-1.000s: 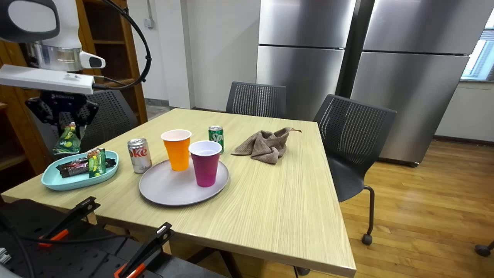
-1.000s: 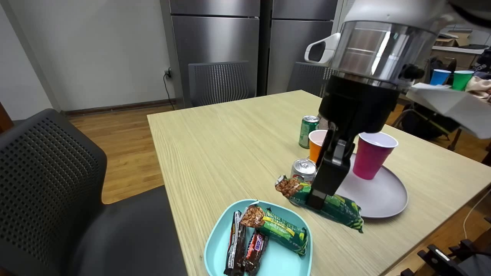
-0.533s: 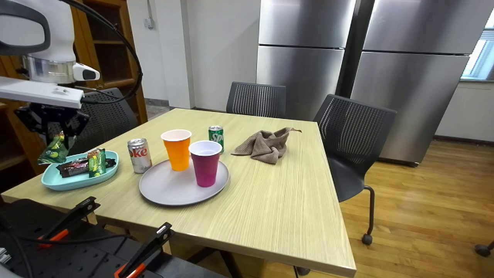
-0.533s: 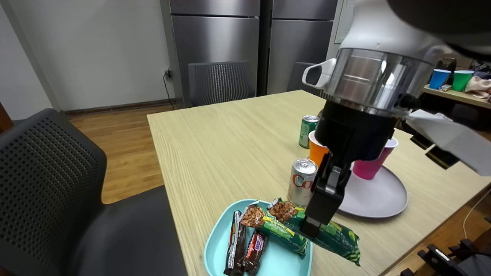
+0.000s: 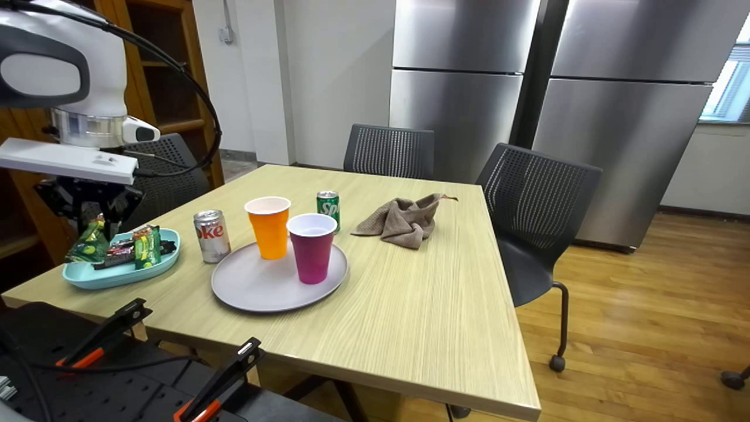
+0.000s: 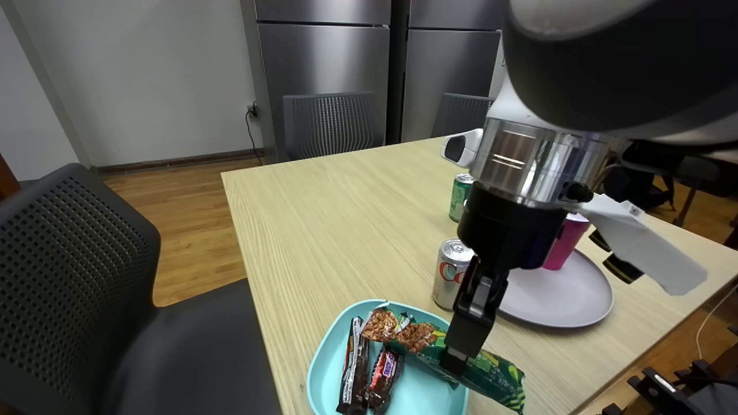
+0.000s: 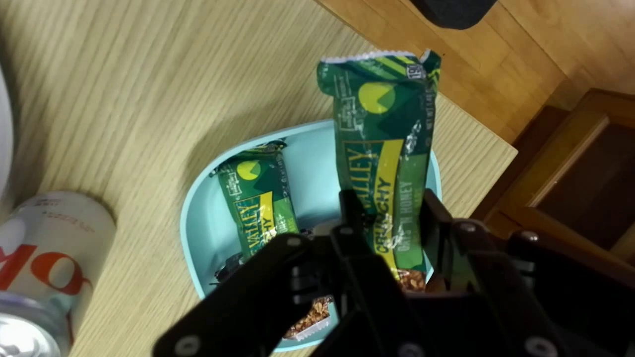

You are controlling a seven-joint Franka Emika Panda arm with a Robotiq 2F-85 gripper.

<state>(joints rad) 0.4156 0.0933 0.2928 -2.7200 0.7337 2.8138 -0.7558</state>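
The wood-grain table (image 6: 323,219) ends near the turquoise dish (image 6: 424,392), which sits close to a corner; a sideways shove on the rim could slide it toward the edge. The gripper (image 7: 392,208) hangs over that dish with its fingers pinched on a wrapper, and a careless swing could tip the Diet Coke can (image 6: 445,276) standing near the rim. The thing gripped, a Nature Valley Oats 'n Honey bar (image 7: 382,124), is above the dish, one end appearing to jut past the rim: let go there, it could catch and tumble out; squeezed harder, it could crumble. A second Nature Valley bar (image 7: 258,198) and a Snickers bar (image 6: 384,374) lie in the dish, an uneven landing.
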